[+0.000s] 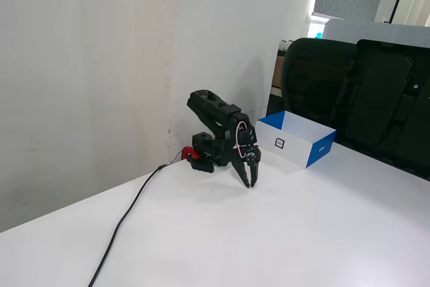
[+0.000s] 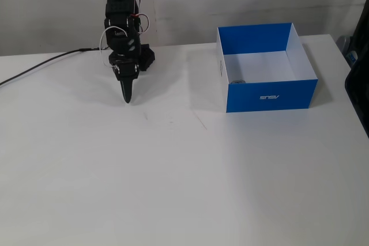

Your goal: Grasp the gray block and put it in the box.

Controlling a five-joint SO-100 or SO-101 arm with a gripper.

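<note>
inside box (image 2: 269, 95), block (image 2: 238, 80) lodged at corner; gripper (image 2: 127, 97) pinched together, empty, could snag cable (image 2: 40, 65).

- The box (image 2: 271, 95) has bright blue outer sides with small white lettering on the front, and a white floor inside.
- One outer side of the box (image 1: 282, 144) is white with a small black square mark.
- The gray block (image 2: 238, 80) shows as a dark speck against the white floor.
- The arm (image 2: 123, 10) is black, with a thin white wire looped beside it.
- The pincer (image 2: 127, 97) is black.
- A red part (image 1: 187, 152) sits at the arm's base.
- The tabletop (image 2: 184, 177) is plain white.
- The cable (image 1: 121, 225) is black.
- The chairs (image 1: 363, 92) are black.
</note>
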